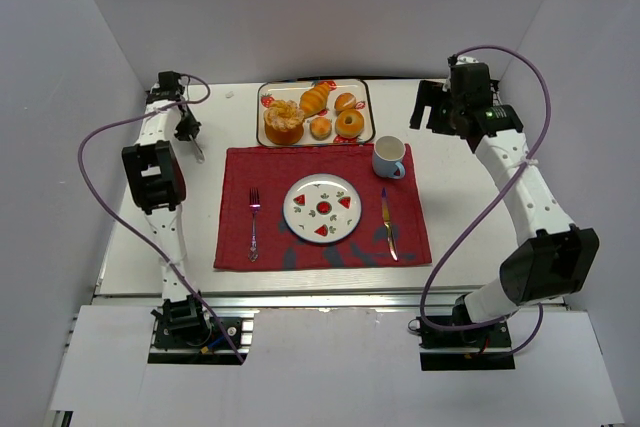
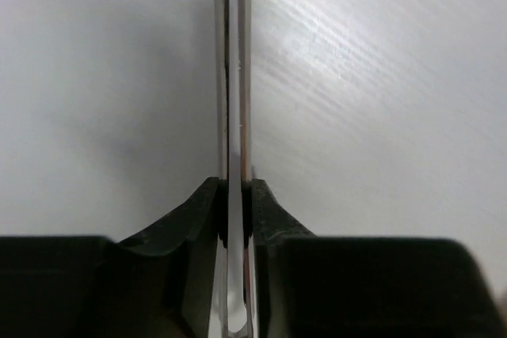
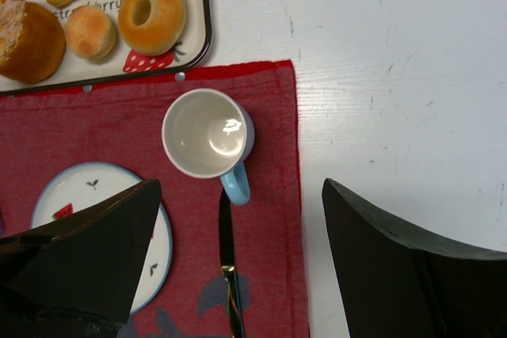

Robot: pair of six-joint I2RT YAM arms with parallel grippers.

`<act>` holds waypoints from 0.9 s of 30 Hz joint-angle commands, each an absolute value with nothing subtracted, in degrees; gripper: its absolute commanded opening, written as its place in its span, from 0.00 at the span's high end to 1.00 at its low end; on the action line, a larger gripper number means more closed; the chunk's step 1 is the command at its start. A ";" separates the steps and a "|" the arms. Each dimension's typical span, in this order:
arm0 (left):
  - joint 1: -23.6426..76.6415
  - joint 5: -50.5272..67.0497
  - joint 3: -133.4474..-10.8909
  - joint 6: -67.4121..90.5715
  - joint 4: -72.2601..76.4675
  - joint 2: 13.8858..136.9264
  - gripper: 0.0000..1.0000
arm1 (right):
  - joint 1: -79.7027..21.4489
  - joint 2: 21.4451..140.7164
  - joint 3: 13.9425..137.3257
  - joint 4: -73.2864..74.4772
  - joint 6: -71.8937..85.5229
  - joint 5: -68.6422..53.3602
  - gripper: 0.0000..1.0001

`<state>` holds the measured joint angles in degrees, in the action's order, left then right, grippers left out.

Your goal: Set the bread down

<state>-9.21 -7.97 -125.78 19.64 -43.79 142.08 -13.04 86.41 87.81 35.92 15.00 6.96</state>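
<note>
Bread [image 1: 283,122] sits on the tray [image 1: 285,89], well right of the left gripper [image 1: 189,133], which pinches a metal tool [image 2: 245,77]. Right gripper [image 3: 240,195] is spread wide, empty. Lifting and placing are not done yet.

A white desk [image 1: 455,177] with fine streaks lies under the left claw [image 1: 191,141] and the right claw [image 1: 428,112]. A plain white back wall [image 1: 320,7] stands beyond both claws. The left wall [image 1: 50,147] rises outward of the left claw, and the right wall [image 1: 600,87] outward of the right claw. The light is soft and even.
</note>
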 commanded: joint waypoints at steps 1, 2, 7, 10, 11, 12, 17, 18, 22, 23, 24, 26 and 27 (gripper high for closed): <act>-9.05 -5.89 -124.45 25.39 -45.44 128.61 0.68 | -14.06 81.48 86.31 35.15 16.70 4.84 0.11; -8.70 -5.37 -124.37 26.01 -45.96 124.41 0.66 | -14.24 79.73 84.74 35.07 17.05 3.88 0.11; -8.00 5.25 -120.79 30.31 -49.30 114.80 0.63 | -14.68 73.49 79.55 34.28 17.84 2.90 0.11; -7.12 17.28 -114.36 34.00 -48.78 110.31 0.62 | -14.68 71.11 77.26 33.57 18.72 2.90 0.11; -6.68 21.40 -113.30 34.80 -49.04 109.43 0.62 | -14.68 70.76 77.26 33.57 18.98 2.64 0.11; -6.42 22.84 -112.68 35.24 -49.65 108.29 0.61 | -14.59 70.58 77.34 33.66 19.25 2.38 0.11; -4.66 27.76 -112.59 36.65 -53.00 106.35 0.51 | -14.59 69.70 78.22 33.31 20.13 1.76 0.11; -4.48 28.90 -112.33 37.17 -52.91 106.26 0.49 | -14.68 69.61 78.48 33.31 20.04 1.76 0.11; -2.38 32.16 -112.41 37.71 -54.04 106.78 0.44 | -14.59 69.17 79.45 33.22 20.21 2.02 0.11; -1.94 32.43 -112.24 37.53 -54.40 107.05 0.43 | -14.68 69.08 79.45 33.22 20.21 2.11 0.11; -1.67 32.26 -112.67 37.27 -54.93 107.22 0.43 | -14.68 68.91 79.45 33.22 20.30 2.20 0.11; -0.88 30.94 -113.03 36.83 -55.72 107.31 0.43 | -14.68 68.64 79.19 32.96 20.30 2.29 0.11; -0.88 31.02 -112.77 36.91 -55.81 107.49 0.43 | -14.59 68.56 79.02 32.96 20.48 2.29 0.11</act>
<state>-1.63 28.95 -112.20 36.93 -54.85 108.97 -14.61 70.37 77.78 35.42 19.62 2.57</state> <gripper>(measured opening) 0.568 0.889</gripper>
